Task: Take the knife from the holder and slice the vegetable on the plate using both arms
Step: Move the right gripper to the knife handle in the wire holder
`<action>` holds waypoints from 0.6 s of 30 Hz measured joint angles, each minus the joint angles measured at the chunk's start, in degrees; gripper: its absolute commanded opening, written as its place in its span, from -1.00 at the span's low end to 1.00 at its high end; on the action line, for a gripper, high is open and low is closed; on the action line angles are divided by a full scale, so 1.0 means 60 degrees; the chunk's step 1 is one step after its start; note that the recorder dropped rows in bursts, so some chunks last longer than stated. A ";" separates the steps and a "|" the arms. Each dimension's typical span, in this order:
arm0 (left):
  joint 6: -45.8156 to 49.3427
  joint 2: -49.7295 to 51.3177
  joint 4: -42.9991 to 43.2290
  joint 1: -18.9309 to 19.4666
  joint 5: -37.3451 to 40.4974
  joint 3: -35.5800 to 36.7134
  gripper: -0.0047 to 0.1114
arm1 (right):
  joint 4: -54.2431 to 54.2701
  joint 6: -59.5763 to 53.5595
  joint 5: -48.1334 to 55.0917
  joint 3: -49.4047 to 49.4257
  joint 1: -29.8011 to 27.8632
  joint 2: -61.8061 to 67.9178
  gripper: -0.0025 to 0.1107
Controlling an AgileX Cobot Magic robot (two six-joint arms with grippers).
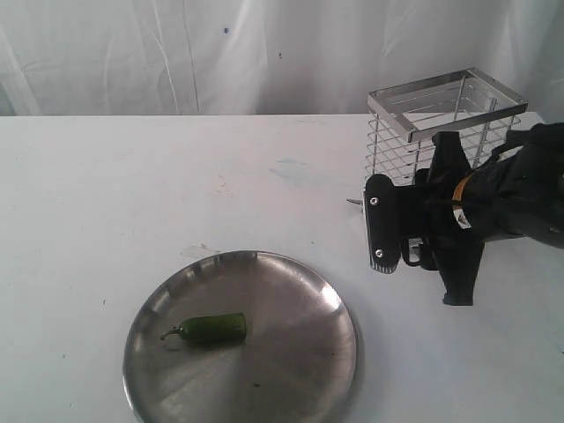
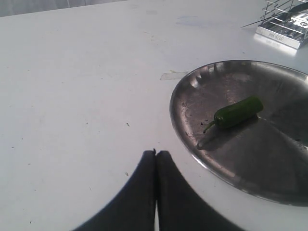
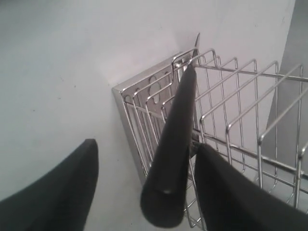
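the holder [image 1: 445, 123] stands on the white table [image 1: 106, 203] at about two o'clock from the plate [image 1: 300, 379], well apart from it. in the right wrist view the knife [image 3: 171, 159] rests inside the wire basket, its black handle sticking out toward the camera and the blade tip poking through the wires at the far end; in the exterior view only a thin tip shows, at the holder's nine o'clock side. the right gripper [image 3: 144, 192] sits wide apart around the handle, one finger well clear of it, the other just beside it, so nothing is gripped yet. the left gripper [image 2: 155, 159] has its fingers pressed together with nothing between them, hovering over bare table at about eight o'clock of the plate. the vegetable [image 1: 211, 329] lies on the plate, left of centre, stem pointing to nine o'clock.

the main risk is in the pull: with the tip threaded through the wires, a draw that is not along the blade's line would probably snag it and drag or tip the light holder. closing off-centre on the rounded handle could let it roll or slip out. later, the glossy pod may skid on the steel unless the left arm pins it first
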 measured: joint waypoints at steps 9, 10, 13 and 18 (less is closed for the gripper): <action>0.0000 0.0000 0.0000 0.0000 0.0000 0.0000 -0.92 | -0.0838 0.0831 0.0000 -0.0022 0.0000 0.0046 -0.50; 0.0000 0.0000 0.0000 0.0000 0.0000 0.0000 -0.92 | -0.0853 0.0865 0.0000 -0.0045 0.0000 0.0046 -0.55; 0.0000 0.0000 0.0000 0.0000 0.0000 0.0000 -0.92 | -0.0945 0.1166 -0.0043 -0.0097 0.0000 0.0046 -0.70; 0.0000 0.0000 0.0000 0.0000 0.0000 0.0000 -0.92 | -0.1013 0.1907 -0.0060 -0.0097 0.0000 0.0046 -0.90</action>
